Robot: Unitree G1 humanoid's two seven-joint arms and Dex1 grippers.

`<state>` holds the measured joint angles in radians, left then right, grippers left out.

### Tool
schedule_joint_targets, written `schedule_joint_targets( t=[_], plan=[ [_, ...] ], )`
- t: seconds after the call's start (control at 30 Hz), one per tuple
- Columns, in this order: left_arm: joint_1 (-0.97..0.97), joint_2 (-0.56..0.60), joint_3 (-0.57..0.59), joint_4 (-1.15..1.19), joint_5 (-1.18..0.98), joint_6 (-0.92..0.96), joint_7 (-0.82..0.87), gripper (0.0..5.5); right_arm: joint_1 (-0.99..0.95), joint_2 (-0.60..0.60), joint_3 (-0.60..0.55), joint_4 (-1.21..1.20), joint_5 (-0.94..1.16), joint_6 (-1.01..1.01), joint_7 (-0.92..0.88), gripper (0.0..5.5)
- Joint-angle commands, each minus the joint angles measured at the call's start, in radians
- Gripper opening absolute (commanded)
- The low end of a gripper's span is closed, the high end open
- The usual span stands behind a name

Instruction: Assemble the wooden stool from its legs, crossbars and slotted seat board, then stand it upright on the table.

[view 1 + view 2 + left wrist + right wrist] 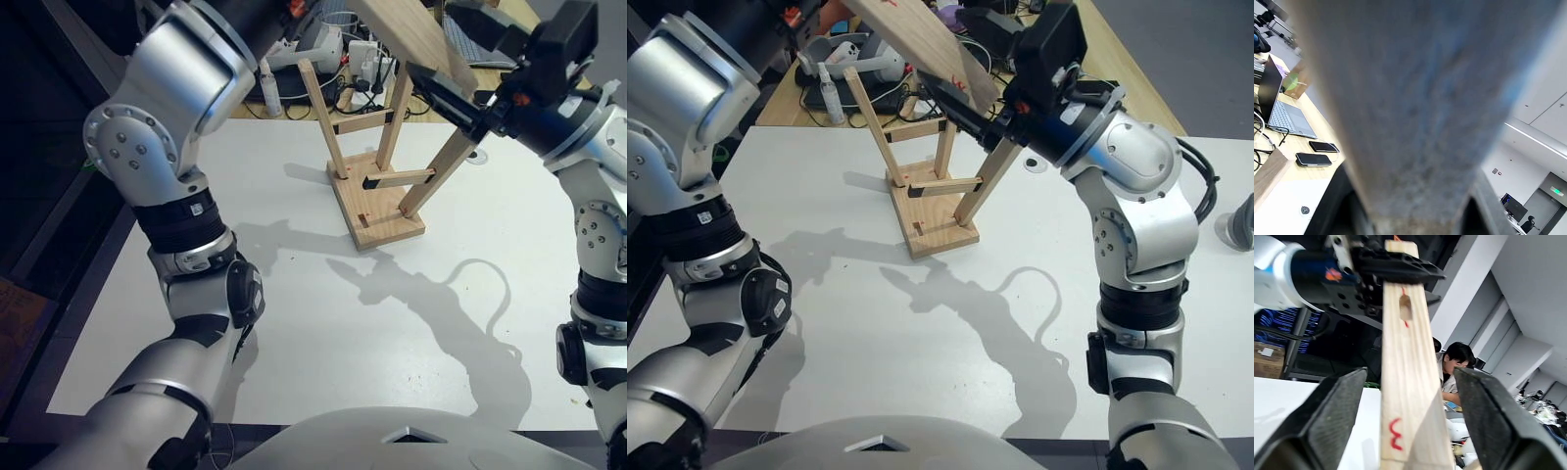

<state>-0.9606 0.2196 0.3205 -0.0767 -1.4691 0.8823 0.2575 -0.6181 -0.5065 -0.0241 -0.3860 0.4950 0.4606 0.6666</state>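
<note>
A partly built stool stands on the white table [294, 323]. Its base board [387, 227] lies flat, three legs [323, 117] rise from it, and one crossbar links two of them, while another juts from the third with a free end. Above it a slotted wooden board [921, 44] with a red mark hangs tilted. My left gripper [1400, 267] is shut on the board's far end, near the slot. My right gripper [1410, 374] straddles the near end of this board [1410, 382], open, with a narrow gap on each side. From the head, my right gripper [446, 93] sits just above the leaning right leg [436, 176].
A cluttered desk lies behind the table with a spray bottle [267, 88], cables and a power strip [367, 59]. A grey round object [1239, 220] sits at the table's right edge. The near half of the table is bare.
</note>
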Motion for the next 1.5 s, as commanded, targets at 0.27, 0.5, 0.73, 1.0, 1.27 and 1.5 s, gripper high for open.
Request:
schedule_joint_targets(
  t=[0.27, 0.5, 0.73, 1.0, 1.27, 1.5],
  plan=[
    [0.083, 0.174, -0.121, -0.034, 0.598, -0.22, -0.1, 1.02, -0.202, 0.237, -0.321, 0.313, 0.257, 0.185, -0.569, 3.68],
    [0.108, 0.193, -0.22, -0.04, 0.896, -0.301, -0.159, 1.02, -0.423, 0.21, -0.32, 0.488, 0.18, 0.139, -0.626, 3.68],
    [0.114, 0.162, -0.225, -0.041, 1.024, -0.326, -0.198, 1.02, -0.476, 0.255, -0.333, 0.517, 0.171, 0.069, -0.64, 3.68],
    [0.131, 0.13, -0.231, -0.049, 1.09, -0.318, -0.236, 1.02, 0.005, 0.34, -0.044, 0.532, -0.031, 0.216, -0.614, 3.68],
    [0.148, 0.101, -0.212, -0.061, 1.119, -0.305, -0.25, 1.02, -0.112, 0.402, -0.207, 0.437, 0.087, 0.166, -0.65, 3.68],
    [0.263, 0.067, -0.126, -0.074, 1.141, -0.26, -0.168, 1.02, -0.361, 0.381, -0.515, 0.422, 0.379, 0.055, -0.752, 3.68]
  ],
)
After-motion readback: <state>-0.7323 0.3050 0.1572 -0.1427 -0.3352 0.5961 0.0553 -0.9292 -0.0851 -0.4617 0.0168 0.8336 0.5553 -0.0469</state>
